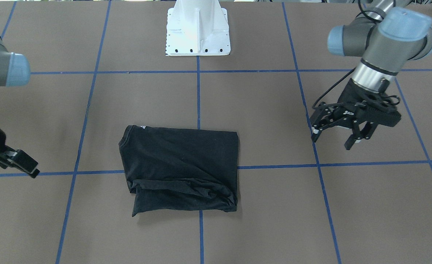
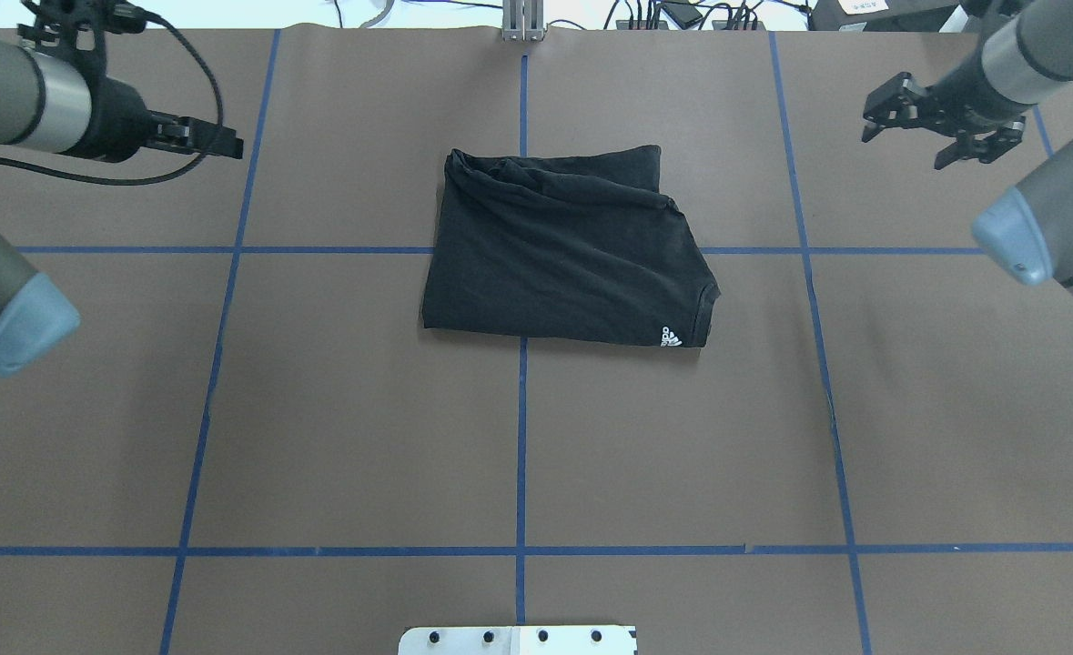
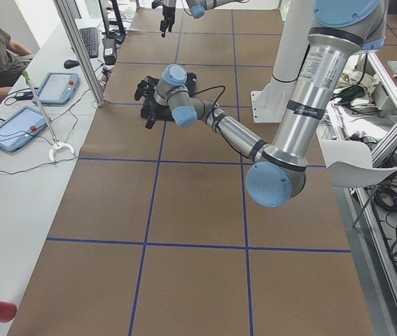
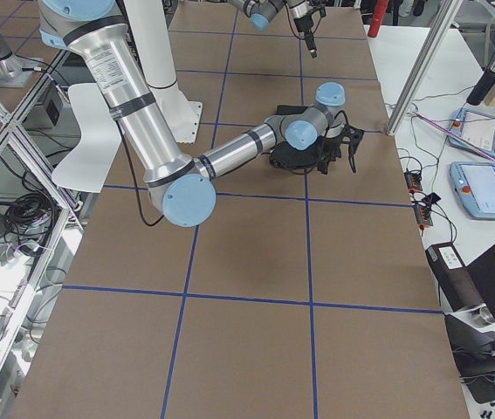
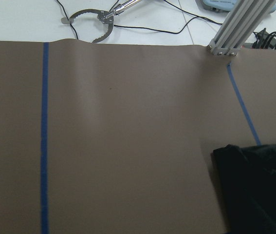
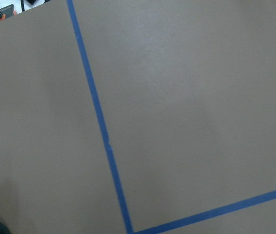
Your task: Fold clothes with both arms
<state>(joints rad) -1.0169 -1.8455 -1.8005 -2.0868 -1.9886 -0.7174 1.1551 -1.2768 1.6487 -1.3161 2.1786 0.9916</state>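
a black cotton t-shirt (image 1: pixel 179 165) lies folded into a rough rectangle near the middle of the brown paper-covered table (image 2: pixel 336 409). it straddles the central one of the blue tape lines (image 2: pixel 521 437) and the cross line on the far side from the robot. its plain black side faces up. a small white logo (image 2: pixel 671 337) shows at the corner nearest the robot and towards its right, next to a curved, collar-like edge. the edge farthest from the robot is bunched into loose, uneven folds, while the rest lies fairly flat with shallow creases. the left gripper (image 1: pixel 331 143), a black two-finger one on a silver-and-grey arm, is off to the shirt's left side, well apart from it, its fingers spread wide and holding nothing. the right gripper (image 2: pixel 903 148) is well apart on the other side, fingers likewise parted and empty. the left wrist view catches one corner of the shirt at its lower right, and the right wrist view shows mostly brown surface and tape, with a bit of the shirt at its lower left and cables at its upper left. the white bolted base plate (image 1: pixel 197 36) stands at the robot's edge of the table.
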